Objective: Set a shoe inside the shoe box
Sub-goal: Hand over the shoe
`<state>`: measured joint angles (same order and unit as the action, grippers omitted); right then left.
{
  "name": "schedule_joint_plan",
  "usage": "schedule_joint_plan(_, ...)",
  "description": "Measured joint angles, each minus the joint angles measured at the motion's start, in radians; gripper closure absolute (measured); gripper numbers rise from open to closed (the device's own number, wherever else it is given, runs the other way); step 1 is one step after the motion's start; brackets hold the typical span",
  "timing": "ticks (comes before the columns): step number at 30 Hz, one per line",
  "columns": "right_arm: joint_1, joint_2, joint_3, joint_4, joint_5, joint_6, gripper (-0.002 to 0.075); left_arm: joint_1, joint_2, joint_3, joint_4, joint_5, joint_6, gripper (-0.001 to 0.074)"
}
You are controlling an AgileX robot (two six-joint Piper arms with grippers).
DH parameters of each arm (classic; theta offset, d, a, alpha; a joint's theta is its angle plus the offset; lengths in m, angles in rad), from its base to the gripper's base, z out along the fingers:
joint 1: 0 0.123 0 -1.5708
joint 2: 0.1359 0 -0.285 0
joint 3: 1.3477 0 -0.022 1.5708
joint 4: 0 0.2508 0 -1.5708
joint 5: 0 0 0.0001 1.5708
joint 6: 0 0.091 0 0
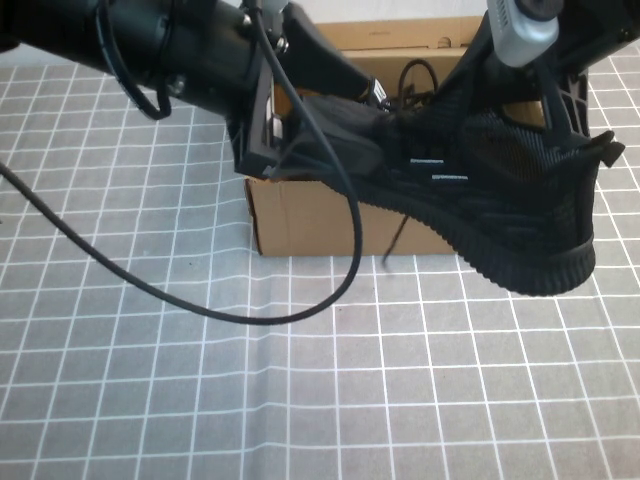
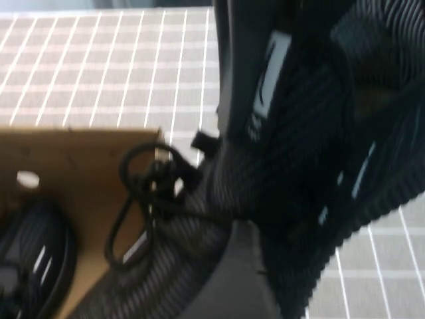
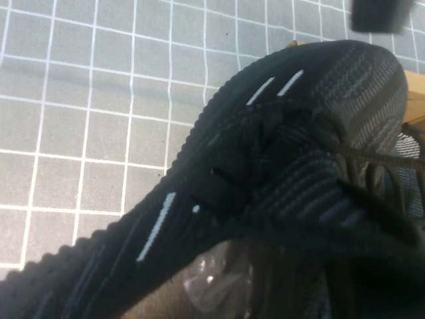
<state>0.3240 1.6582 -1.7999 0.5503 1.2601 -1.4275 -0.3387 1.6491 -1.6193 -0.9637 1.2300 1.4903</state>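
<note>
My right gripper holds the black knit shoe [image 1: 500, 200] in the air, tilted, over the front right part of the brown cardboard shoe box [image 1: 300, 215]. My left gripper [image 1: 372, 122] is open at the shoe's toe end. In the left wrist view its grey fingers [image 2: 236, 279] are spread around the knit upper [image 2: 312, 153]. My right gripper [image 1: 548, 120] is shut on the heel collar, and the heel hangs lowest at the right. The right wrist view shows the laced upper [image 3: 279, 173] with white dashes. The matching second shoe [image 2: 33, 259] lies inside the box [image 2: 80, 153].
The box stands on a grey mat with a white grid [image 1: 300, 400]. The left arm's black cable [image 1: 200, 305] loops down over the mat in front of the box. A box edge [image 3: 415, 106] shows beside the shoe in the right wrist view.
</note>
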Motion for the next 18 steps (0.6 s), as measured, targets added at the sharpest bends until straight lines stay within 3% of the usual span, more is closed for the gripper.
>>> schedule_joint_plan(5, 0.0, 0.0, 0.0, -0.002, 0.0, -0.022, 0.0732, 0.0, 0.042, 0.0, -0.127, -0.014, 0.024, 0.0126)
schedule_joint_plan(18, 0.0, 0.0, 0.0, -0.002, 0.0, -0.069, 0.0732, -0.028, 0.159, 0.0, -0.192, -0.071, 0.066, 0.0122)
